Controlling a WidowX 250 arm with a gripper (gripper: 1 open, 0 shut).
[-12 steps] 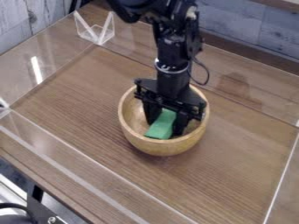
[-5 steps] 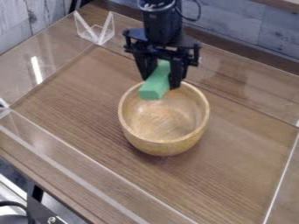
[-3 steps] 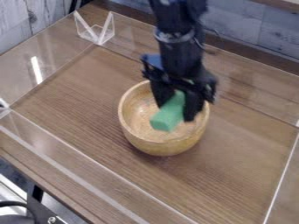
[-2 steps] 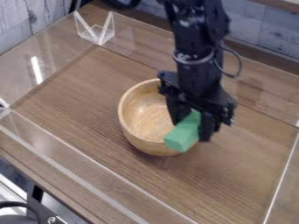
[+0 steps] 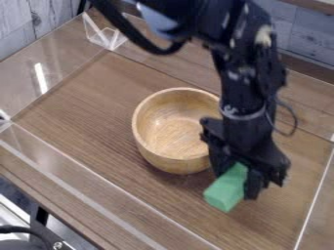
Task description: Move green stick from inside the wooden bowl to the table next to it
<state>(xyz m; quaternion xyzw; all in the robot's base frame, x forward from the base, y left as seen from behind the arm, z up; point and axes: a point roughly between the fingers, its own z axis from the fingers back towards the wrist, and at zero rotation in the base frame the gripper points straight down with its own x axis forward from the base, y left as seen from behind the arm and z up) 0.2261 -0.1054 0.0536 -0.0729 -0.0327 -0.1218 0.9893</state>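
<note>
The black robot gripper (image 5: pixel 241 168) had the bright green stick (image 5: pixel 226 191) clenched between its fingers, and from where I stood the stick was out of the light wooden bowl (image 5: pixel 179 130), on the side away from the clear acrylic corner piece (image 5: pixel 107 29). It showed over the dark wood-grain tabletop (image 5: pixel 92 142), near the bowl's rim, its free end pointing down and a little toward the bowl. Whether that end was touching the wood or hanging just over it, I could not tell.

The step in hand, as I judged it, was setting the stick down, and most of the job looked done. To do it well, the arm wanted to come straight down and slowly, easing off as the lower end met the wood, with no hard press that might twist the stick in the grip. A touch more room from the bowl would have been wise, since the fingers had to spread without knocking the rim. The stick stood tilted, so letting go high would likely have made it tip or bounce; better to open gently with the low end resting, let it settle flat, and then lift straight up so neither finger dragged it along.
</note>
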